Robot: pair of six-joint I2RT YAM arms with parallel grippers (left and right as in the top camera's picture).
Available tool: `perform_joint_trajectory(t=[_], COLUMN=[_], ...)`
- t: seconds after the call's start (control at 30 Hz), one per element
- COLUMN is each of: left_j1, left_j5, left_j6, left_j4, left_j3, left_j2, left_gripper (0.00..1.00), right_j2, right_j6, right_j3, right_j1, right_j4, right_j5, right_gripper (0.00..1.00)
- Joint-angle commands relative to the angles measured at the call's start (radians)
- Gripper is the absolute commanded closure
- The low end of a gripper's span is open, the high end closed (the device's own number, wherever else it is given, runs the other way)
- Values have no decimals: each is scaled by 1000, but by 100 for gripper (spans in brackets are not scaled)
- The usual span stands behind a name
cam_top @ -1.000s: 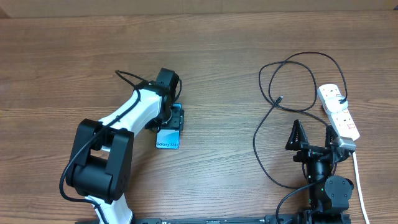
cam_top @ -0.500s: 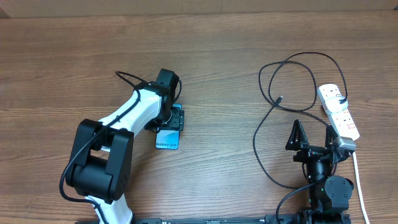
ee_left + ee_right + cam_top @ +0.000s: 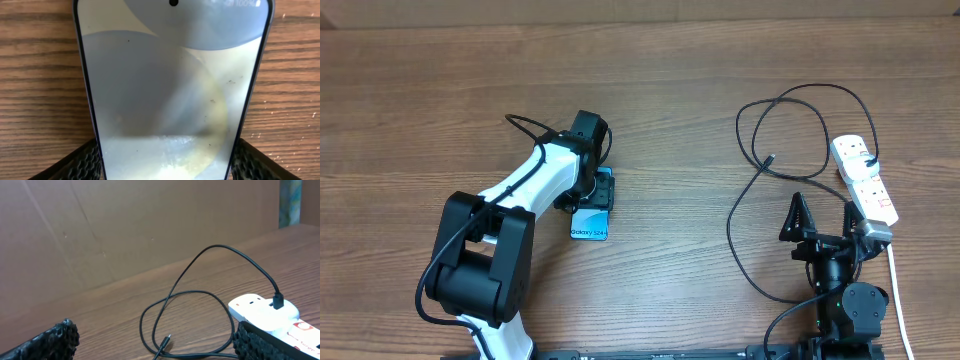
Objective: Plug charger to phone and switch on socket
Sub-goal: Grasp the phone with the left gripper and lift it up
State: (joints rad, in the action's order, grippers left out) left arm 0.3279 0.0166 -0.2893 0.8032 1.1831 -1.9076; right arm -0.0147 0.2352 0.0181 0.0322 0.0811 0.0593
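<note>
Black lettering reading "Galaxy S24+" crosses the near end of the smartphone's (image 3: 590,224) blue screen; "100%" is legible too. Red markings on the power strip (image 3: 865,180) are too small to read.

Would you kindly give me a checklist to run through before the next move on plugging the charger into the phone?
1. Left gripper straddles the phone, a finger at each long edge: ok.
2. Left gripper's hold on the phone is firm: cannot tell.
3. Right gripper open and empty, ready to pick up: ok.
4. Charger plug tip lies free, ahead of the right gripper: ok.
5. Charger's other end is seated in the socket: ok.
6. Phone's charging port is visible and facing the plug tip: cannot tell.
</note>
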Motion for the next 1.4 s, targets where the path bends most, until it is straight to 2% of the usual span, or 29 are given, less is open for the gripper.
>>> perform_joint_trajectory(t=[0.0,0.37,0.6,0.83,0.97,1.17,1.37], left_j1=[6,6,6,6,6,6,5], left_j5=[10,10,22,154,256,449,529], left_j6=[-3,-3,-3,-17,-60,-111,-195], left_j4=[6,126,272,455,530,566,566], left_j3=[-2,154,309,481,563,606,606], left_j2=[-2,-2,-2,-2,-2,-2,-2], left_gripper=[34,36,36,36,40,41,42], right_j2=[12,12,12,12,12,12,12], right_j6=[-1,-1,-1,-1,-1,-1,-1], right_j3=[-10,-10,-10,-10,-10,-10,-10], right_j1=[2,2,2,2,2,2,2], right_j4=[-4,-4,-4,-4,-4,-4,-4], right_j5=[7,7,7,7,7,7,7], right_gripper=[0,0,0,0,0,0,0])
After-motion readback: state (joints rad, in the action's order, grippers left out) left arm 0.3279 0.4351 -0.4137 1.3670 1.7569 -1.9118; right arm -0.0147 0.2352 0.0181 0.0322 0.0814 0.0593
